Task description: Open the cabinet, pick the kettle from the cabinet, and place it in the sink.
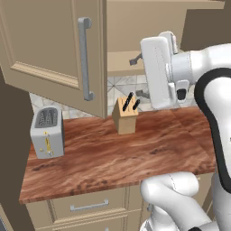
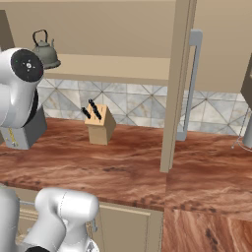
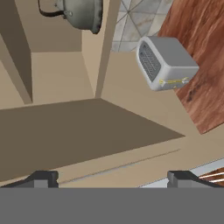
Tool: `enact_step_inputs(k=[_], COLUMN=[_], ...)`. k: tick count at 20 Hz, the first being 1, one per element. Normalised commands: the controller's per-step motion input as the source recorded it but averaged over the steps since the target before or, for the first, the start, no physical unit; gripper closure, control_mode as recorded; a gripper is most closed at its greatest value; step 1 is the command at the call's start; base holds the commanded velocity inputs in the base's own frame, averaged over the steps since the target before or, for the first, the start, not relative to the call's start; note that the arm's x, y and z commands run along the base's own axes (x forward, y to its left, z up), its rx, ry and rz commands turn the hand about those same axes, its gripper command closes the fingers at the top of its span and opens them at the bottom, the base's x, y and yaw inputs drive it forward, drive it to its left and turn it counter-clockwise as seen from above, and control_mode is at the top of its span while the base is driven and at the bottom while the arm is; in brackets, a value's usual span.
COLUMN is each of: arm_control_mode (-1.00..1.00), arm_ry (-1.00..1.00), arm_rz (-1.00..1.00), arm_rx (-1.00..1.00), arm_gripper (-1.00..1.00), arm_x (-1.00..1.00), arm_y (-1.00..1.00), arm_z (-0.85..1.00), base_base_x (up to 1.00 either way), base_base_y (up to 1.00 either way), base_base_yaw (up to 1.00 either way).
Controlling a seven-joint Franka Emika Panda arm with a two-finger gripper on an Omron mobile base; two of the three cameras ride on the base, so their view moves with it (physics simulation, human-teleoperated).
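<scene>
Partly cropped kettle (image 3: pixel 81 13) above the wide-open gripper (image 3: pixel 113 178).

The kettle (image 3: pixel 81 13) is cut off by the hand view's 12 o'clock edge. In the left base view the open cabinet door hides it. The toaster (image 2: pixel 24 130) sits half-hidden behind the arm at 9 o'clock.

Arm (image 1: pixel 212 90): glossy white rounded shells, with dark bands at the joints. Hand (image 1: pixel 158 72): flat white block, with a small dark inset low on its side. Joint cap (image 2: pixel 27 64): black disc, faint small marks on its face. Base links (image 2: pixel 64 216): bulbous white cylinders. Gripper (image 3: pixel 113 178): two small dark grey squared fingertips (image 3: pixel 43 178), set wide apart.
</scene>
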Motion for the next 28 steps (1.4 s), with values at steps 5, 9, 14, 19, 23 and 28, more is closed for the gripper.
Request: enact_step_inputs(k=[5,9,14,19,23,28], arm_control_mode=[-1.00,-1.00,-1.00,-1.00,-1.00,-1.00], arm_ry=[0.03,0.02,0.00,0.01,0.00,0.00], arm_rz=[0.04,0.07,0.12,0.13,0.13,0.12], arm_rx=[0.00,0.00,0.03,0.03,0.00,0.00], arm_gripper=[-1.00,-1.00,-1.00,-1.00,-1.00,-1.00], arm_x=[0.23,0.21,0.10,0.15,0.12,0.04], arm_y=[0.21,0.17,0.09,0.19,0.29,0.30], arm_z=[-0.05,-0.03,-0.02,-0.07,-0.05,-0.05], base_base_x=[0.00,0.00,0.00,0.00,0.00,0.00], base_base_y=[0.00,0.00,0.00,0.00,0.00,0.00], base_base_yaw=[0.00,0.00,0.00,0.00,0.00,0.00])
